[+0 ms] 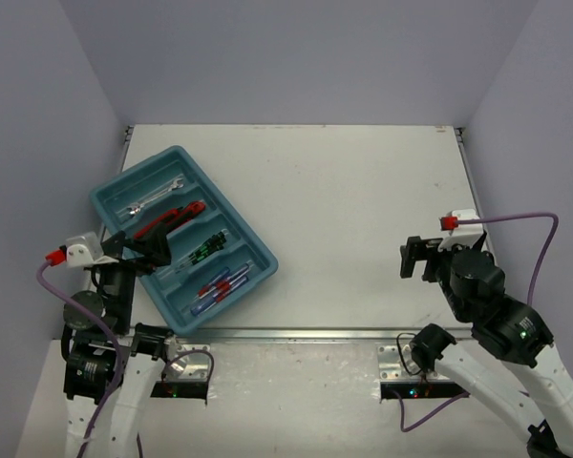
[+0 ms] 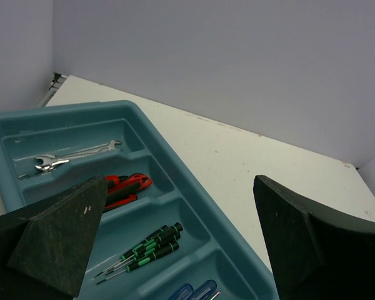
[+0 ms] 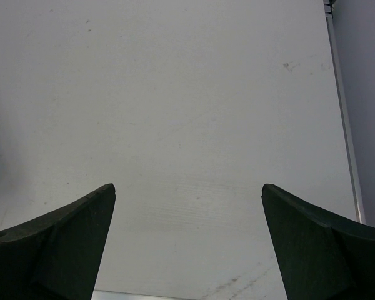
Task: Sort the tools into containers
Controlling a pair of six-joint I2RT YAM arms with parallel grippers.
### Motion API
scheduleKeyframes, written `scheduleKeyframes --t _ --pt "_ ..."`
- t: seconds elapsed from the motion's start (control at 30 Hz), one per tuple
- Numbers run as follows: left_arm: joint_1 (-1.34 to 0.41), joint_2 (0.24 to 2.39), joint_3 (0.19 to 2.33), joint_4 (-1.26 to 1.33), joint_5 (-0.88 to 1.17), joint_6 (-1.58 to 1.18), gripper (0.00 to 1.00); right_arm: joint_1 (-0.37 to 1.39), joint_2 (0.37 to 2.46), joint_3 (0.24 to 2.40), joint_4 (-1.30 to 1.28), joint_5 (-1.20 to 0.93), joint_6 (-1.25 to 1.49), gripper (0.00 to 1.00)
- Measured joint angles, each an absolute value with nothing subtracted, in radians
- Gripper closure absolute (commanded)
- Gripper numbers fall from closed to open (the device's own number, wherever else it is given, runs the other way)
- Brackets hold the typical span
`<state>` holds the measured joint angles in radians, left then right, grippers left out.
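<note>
Left gripper (image 2: 179, 181), spread, above the teal tray (image 2: 62, 119); one finger hides part of the red-and-black utility knives; blue-handled screwdrivers (image 2: 197, 291) cut off at frame edge. Right gripper (image 3: 188, 187), spread, over the counter (image 3: 187, 94).

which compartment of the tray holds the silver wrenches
The far-end compartment of the teal tray. Only it holds silver wrenches; the next holds red-and-black utility knives, then black-and-green screwdrivers, then blue-and-red screwdrivers nearest the robot.
</note>
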<state>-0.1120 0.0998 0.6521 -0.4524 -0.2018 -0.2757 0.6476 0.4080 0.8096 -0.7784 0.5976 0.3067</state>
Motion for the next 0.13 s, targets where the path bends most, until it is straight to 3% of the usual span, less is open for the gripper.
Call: scheduleKeyframes --t 0.13 --pt "-0.112 0.100 0.652 -0.453 -0.207 -0.278 0.00 0.648 0.408 0.801 -0.776 0.603 0.306 0.01"
